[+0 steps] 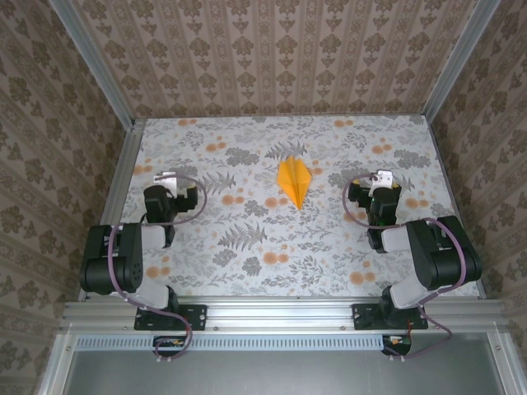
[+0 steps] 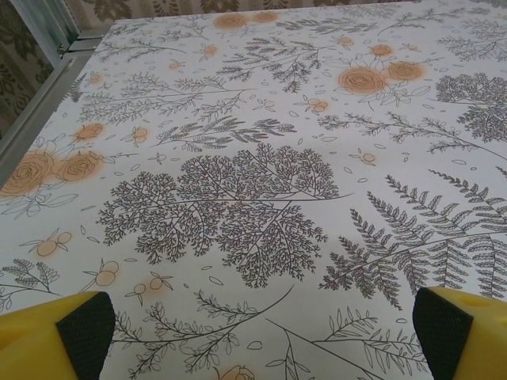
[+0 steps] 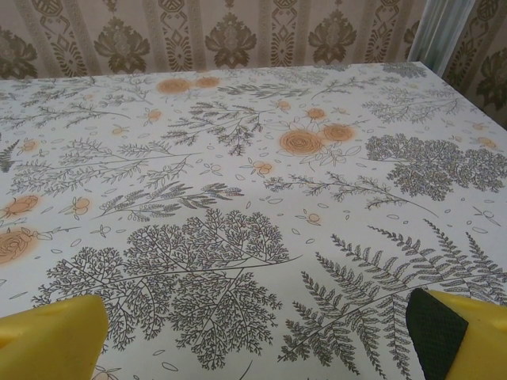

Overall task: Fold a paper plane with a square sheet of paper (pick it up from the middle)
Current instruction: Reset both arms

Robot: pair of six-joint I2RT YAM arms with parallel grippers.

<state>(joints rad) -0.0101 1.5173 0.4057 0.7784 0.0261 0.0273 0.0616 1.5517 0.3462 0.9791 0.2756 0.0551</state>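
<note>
Overhead, the floral-print table (image 1: 247, 271) carries both arms at its near edge, nearer the camera than the paper plane (image 1: 295, 183). The left arm (image 1: 115, 263) folds up to the plane's left, the right arm (image 1: 432, 251) to its right. The left gripper (image 2: 261, 324) hangs well left of the plane, jaws spread wide and empty over the print. The right gripper (image 3: 261, 332) sits well right of it, equally wide and empty. The orange-yellow plane lies flat between them, nose toward the arms, touched by neither.
</note>
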